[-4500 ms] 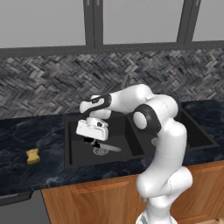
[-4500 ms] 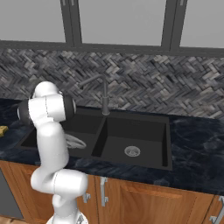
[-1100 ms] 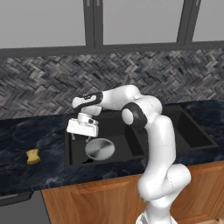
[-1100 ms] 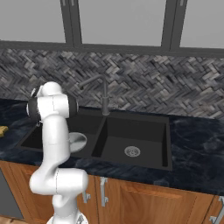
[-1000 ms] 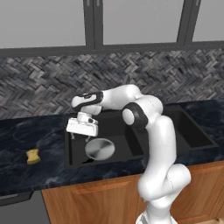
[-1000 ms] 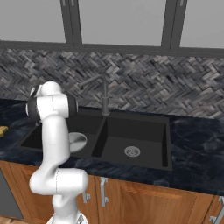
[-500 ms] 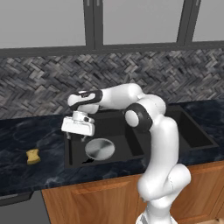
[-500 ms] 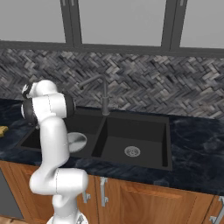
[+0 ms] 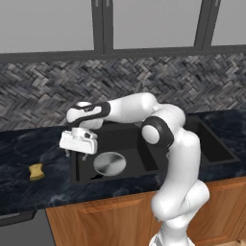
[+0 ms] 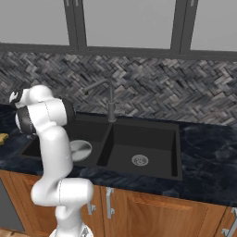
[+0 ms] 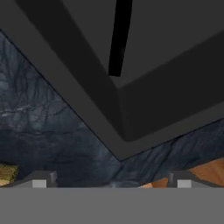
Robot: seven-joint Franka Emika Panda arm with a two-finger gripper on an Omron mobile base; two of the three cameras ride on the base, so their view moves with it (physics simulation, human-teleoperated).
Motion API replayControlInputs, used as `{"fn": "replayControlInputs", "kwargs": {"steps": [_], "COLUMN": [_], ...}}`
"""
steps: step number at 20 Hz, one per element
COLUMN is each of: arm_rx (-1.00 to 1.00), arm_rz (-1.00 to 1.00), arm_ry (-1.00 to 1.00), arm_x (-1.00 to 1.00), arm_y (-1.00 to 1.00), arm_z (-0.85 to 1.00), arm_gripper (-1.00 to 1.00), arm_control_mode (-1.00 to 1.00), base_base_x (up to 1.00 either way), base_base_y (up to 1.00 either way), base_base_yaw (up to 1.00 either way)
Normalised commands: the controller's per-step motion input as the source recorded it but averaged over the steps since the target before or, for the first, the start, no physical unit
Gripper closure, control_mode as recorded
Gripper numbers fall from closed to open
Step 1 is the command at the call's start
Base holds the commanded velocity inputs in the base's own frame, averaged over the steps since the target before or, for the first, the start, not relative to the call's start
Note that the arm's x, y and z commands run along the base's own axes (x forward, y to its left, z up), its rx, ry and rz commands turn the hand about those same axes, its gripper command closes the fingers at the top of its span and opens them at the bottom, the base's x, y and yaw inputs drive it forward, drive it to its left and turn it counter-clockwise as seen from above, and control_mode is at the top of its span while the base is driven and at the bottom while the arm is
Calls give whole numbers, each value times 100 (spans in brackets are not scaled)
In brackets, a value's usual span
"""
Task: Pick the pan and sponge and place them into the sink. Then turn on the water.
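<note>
Currently, from my remote seat, I list what I see, item by item.

Gripper (image 9: 77, 153): hanging over the left rim of the sink, fingers pointing down, jaws spread wide and holding nothing; in the hand view I see its two tips far apart at the bottom, with the gripper (image 11: 111, 183) above the sink's corner and the counter beside it.

Pan (image 9: 110, 163): lying flat on the floor of the left basin, shiny bottom up; the gripper is above and to its left, well clear of it; in the right base view I see the pan (image 10: 81, 149) partly behind the arm.

Sponge (image 9: 35, 171): yellow, resting on the counter (image 9: 29, 149) left of the sink, apart from the rim; I see a sliver of the sponge (image 11: 6, 173) at the lower left edge of the hand view, and another of the sponge (image 10: 3, 138) at the left edge of the right base view.

Sink (image 10: 152, 126): black, two basins, set into the dark marbled counter; the right basin shows a round silver drain (image 10: 140, 160).

Faucet (image 10: 109, 100): slim grey, standing behind the divider between the basins, spout reaching left over the left basin; I see no stream beneath it.

Cabinets (image 10: 152, 210): wood fronts with metal handles under the counter.

Backsplash (image 9: 43, 98): grey herringbone tile behind the sink.
</note>
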Motion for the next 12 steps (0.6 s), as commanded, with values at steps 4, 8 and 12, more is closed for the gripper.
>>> {"fn": "replayControlInputs", "kwargs": {"steps": [4,8,12], "arm_rx": [-2,-1,-1], "arm_rz": [0,0,0], "arm_ry": [-3,-1,-1], "arm_x": [-25,-25,-23], "arm_y": [20,22,25], "arm_z": [29,28,26], "arm_gripper": [-100,-100,-100], "arm_control_mode": [-100,-100,-100], "base_base_x": [0,0,0], "base_base_y": [0,0,0], "base_base_yaw": [0,0,0]}}
